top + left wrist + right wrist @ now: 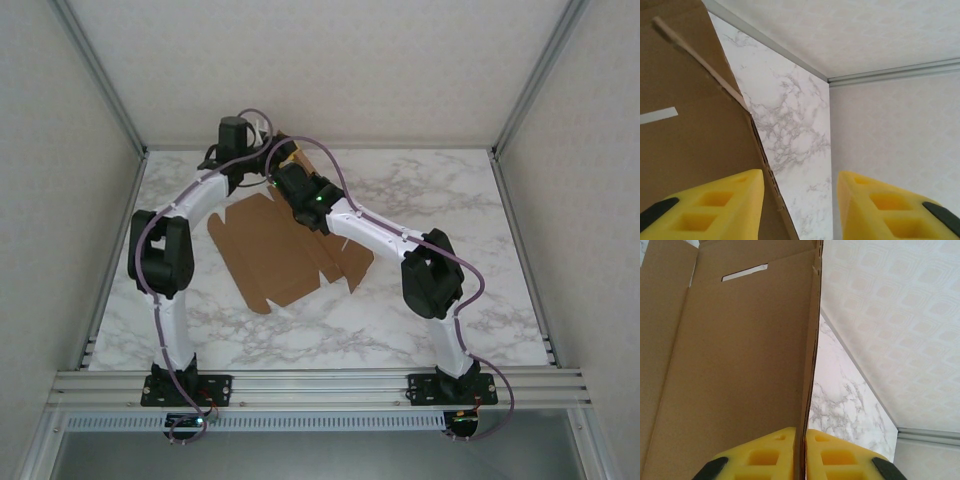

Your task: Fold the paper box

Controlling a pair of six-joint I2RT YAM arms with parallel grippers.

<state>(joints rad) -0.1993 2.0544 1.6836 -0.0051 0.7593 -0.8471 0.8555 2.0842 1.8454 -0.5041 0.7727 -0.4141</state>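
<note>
From above, I saw the paper box [275,260] as a flat brown cardboard sheet with flaps, lying left of centre on the marble desk [450,200]. Its far part rose off the desk where the two arms met. The left arm [190,205] curved in from the left and the right arm [375,230] crossed over the sheet from the right. In the right wrist view, the right gripper [804,440] had its yellow fingers pressed together on the thin edge of an upright cardboard panel [730,365], pinching it. A narrow slit [745,272] showed near the top of that panel. In the left wrist view, the left gripper [800,200] was partly open, with the cardboard [690,125] just beside its left finger [715,205] and well apart from the other finger.
</note>
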